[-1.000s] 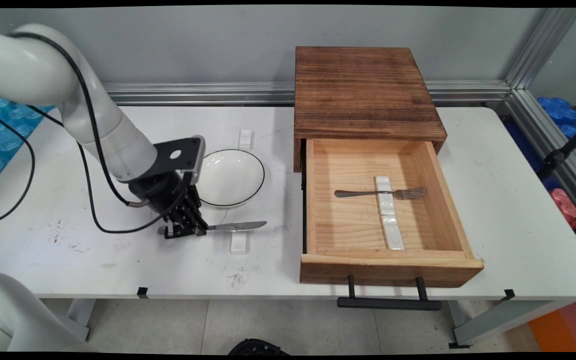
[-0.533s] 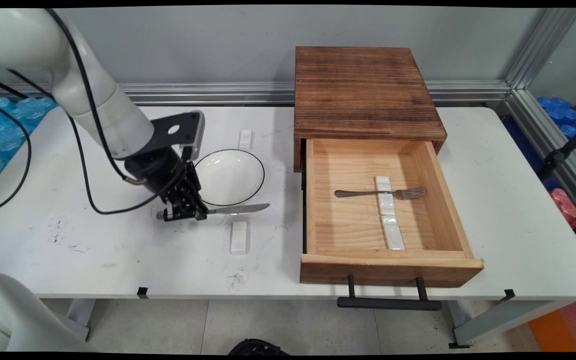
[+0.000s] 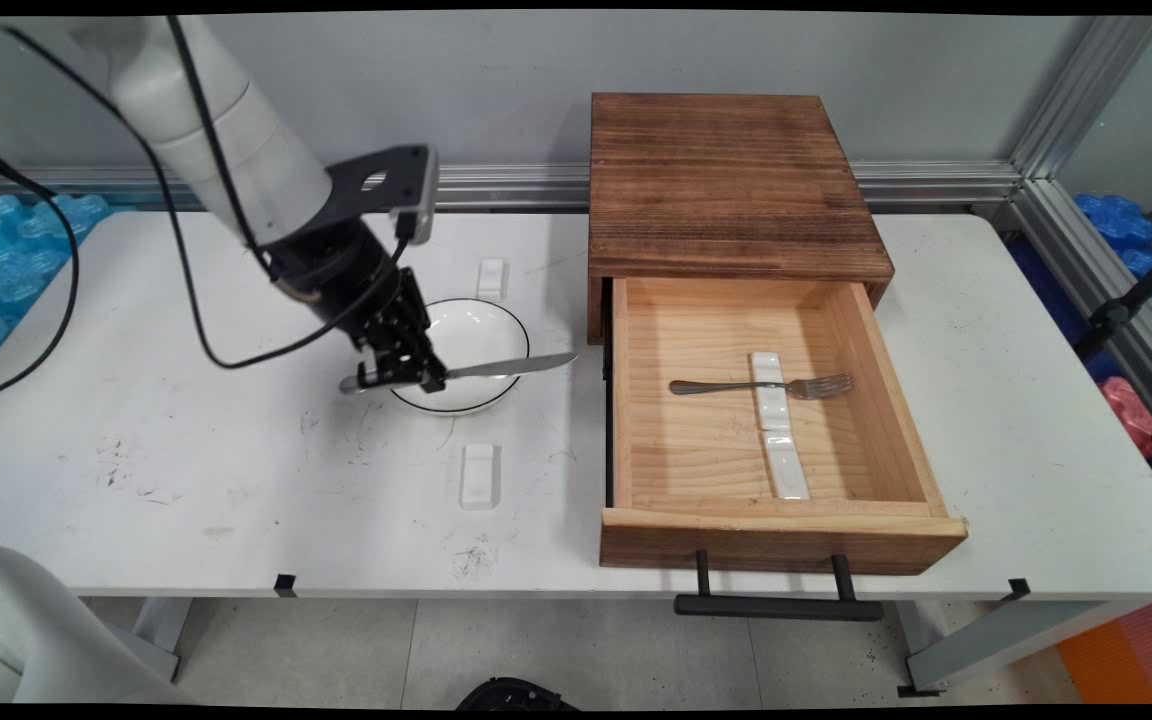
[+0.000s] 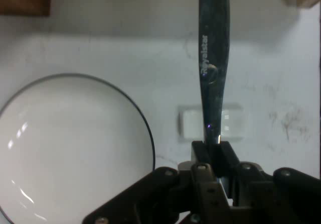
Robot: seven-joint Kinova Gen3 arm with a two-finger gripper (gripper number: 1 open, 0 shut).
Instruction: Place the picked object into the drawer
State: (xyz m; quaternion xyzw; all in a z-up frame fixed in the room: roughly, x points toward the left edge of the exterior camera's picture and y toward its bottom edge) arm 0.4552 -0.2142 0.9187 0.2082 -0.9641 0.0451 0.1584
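Note:
My gripper (image 3: 398,378) is shut on the handle of a metal table knife (image 3: 506,366), held level in the air with its blade pointing right toward the open wooden drawer (image 3: 636,520). The knife hangs over the near edge of a white plate with a dark rim (image 3: 481,330). In the hand view the knife blade (image 4: 213,68) runs straight up from my gripper (image 4: 214,156), with the plate (image 4: 70,148) at the left and a small white rest (image 4: 235,122) on the table below. Inside the drawer a fork (image 3: 766,386) lies across a white rest (image 3: 774,425).
A dark wooden cabinet (image 3: 726,185) sits over the drawer at the back of the table. One white rest (image 3: 477,474) lies on the table in front of the plate and another (image 3: 490,277) behind it. The drawer's black handle (image 3: 776,605) juts past the table's near edge.
The gripper has risen with the knife, lifting it off the white rest on the table, and has moved back and to the right, over the plate's near edge.

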